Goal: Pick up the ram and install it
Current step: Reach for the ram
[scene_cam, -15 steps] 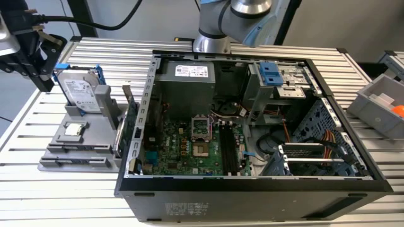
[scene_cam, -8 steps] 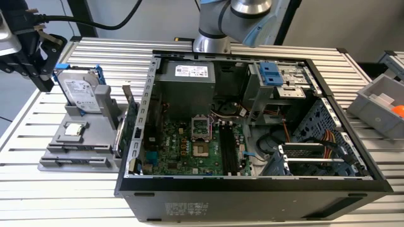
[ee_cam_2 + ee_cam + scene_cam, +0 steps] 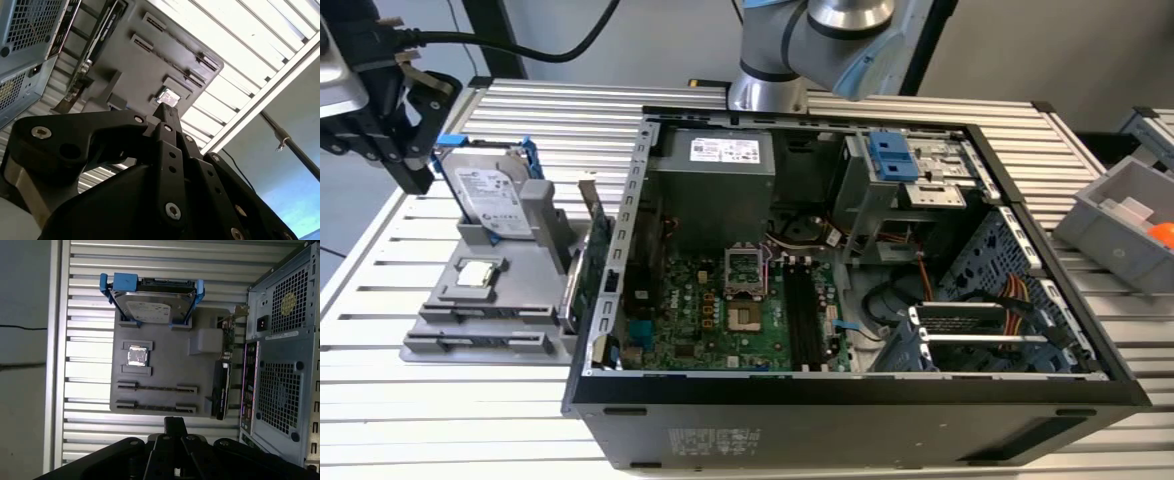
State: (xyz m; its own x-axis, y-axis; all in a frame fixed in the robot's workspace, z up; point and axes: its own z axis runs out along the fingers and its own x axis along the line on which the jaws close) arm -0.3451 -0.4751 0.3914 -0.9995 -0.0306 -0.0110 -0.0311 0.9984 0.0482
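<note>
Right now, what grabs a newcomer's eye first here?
The open black metal computer case, green motherboard bared, dominates the middle. At the exterior view's left, the black hand hangs beside a grey tray holding a silver hard drive with blue clips.

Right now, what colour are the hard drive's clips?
Blue clips, clearest in the first wrist view.

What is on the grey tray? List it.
On the grey tray: hard drive upright, square silver chip, expansion card on edge. Whether the long slots hold anything cannot be told.
</note>
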